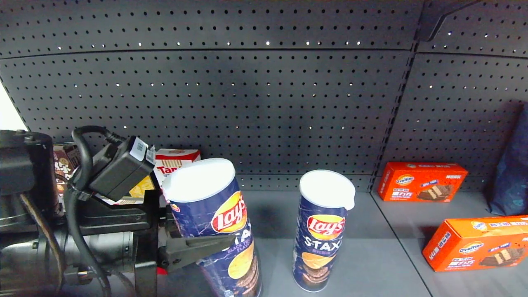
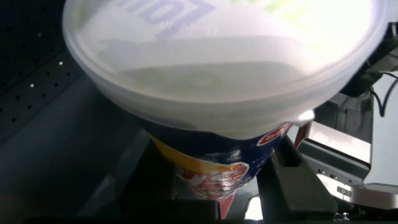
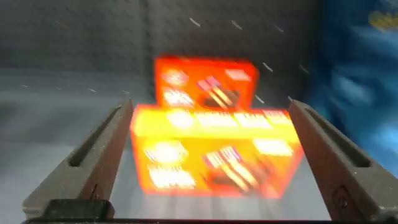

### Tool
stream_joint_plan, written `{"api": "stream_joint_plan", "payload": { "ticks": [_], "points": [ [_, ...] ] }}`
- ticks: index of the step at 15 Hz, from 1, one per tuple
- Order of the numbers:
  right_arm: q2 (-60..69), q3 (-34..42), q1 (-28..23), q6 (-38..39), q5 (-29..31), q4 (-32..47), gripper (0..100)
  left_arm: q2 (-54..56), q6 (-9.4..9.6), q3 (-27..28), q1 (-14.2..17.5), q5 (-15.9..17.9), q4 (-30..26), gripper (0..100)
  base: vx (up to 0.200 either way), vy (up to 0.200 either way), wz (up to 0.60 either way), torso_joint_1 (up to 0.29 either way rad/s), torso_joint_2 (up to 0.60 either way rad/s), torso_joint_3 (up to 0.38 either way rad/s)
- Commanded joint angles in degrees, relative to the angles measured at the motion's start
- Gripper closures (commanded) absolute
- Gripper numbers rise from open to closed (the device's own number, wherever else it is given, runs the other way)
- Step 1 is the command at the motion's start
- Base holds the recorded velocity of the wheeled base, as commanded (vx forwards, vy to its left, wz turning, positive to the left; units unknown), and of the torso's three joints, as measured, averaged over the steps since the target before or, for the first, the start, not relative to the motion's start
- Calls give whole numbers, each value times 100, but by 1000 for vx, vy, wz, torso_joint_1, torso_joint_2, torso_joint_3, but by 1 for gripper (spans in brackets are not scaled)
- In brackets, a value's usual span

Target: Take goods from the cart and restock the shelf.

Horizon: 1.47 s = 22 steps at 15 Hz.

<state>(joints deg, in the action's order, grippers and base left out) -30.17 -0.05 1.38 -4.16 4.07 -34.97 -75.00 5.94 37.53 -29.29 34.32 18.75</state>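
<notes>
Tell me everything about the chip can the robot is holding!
The chip can is a tall, dark blue, cardboard-looking tube with a red-and-yellow logo and chip pictures. A white plastic lid closes its top. It leans, top tipped toward the robot's left. The left gripper clamps its middle from both sides. A second can stands upright to its right, not touching. Its bottom is out of frame, so shelf contact is unclear.

Left can (image 1: 212, 218) beside right can (image 1: 324, 231); rear box (image 1: 423, 181) behind front box (image 1: 478, 243), further right.
</notes>
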Motion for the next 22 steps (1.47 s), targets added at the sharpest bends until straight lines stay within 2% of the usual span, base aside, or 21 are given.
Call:
{"api": "stream_joint_plan", "payload": {
  "ticks": [1,3,6,9,10,12,13,15,17,18,19,20,21,22],
  "points": [
    [3017,5,-111,-6,23,3102,0,20,-5,8,-59,14,15,100,0,0,0,0,0,0],
    [3017,5,-129,3,428,3076,0,20,-5,17,-50,31,15,100,0,0,0,0,0,0],
    [3017,5,-129,-24,-451,3084,0,11,-5,8,-50,31,41,100,0,0,0,0,0,0],
    [3017,5,-129,-33,-521,3093,0,11,4,-27,-59,40,41,100,0,0,0,0,0,0],
    [3017,5,-129,47,-381,3111,0,11,4,-18,-59,40,41,100,0,0,0,0,0,0],
    [3017,5,-129,451,586,3120,0,11,4,8,-59,40,41,100,0,0,0,0,0,0],
    [3017,5,-129,328,577,3120,0,11,4,-9,-59,40,41,100,0,0,0,0,0,0],
    [3017,5,-129,-226,199,3111,0,11,4,17,-59,40,41,100,0,0,0,0,0,0],
    [3017,5,-129,-243,-864,3102,0,11,4,26,-59,40,50,100,0,0,0,0,0,0],
    [3017,5,-129,-33,-1682,3120,0,3,4,17,-68,49,67,100,0,0,0,0,0,0],
    [3017,5,-129,47,-1620,3120,0,-6,4,26,-68,49,67,100,0,0,0,0,0,0],
    [3017,5,-129,82,-1128,3190,0,-15,4,61,-68,49,76,100,0,0,0,0,0,0],
    [3017,5,-129,337,-293,3533,0,-24,4,87,-59,49,67,100,0,0,0,0,0,0],
    [3017,5,-138,433,-267,3541,0,-15,4,114,-59,40,67,100,0,0,0,0,0,0]
  ]
}}
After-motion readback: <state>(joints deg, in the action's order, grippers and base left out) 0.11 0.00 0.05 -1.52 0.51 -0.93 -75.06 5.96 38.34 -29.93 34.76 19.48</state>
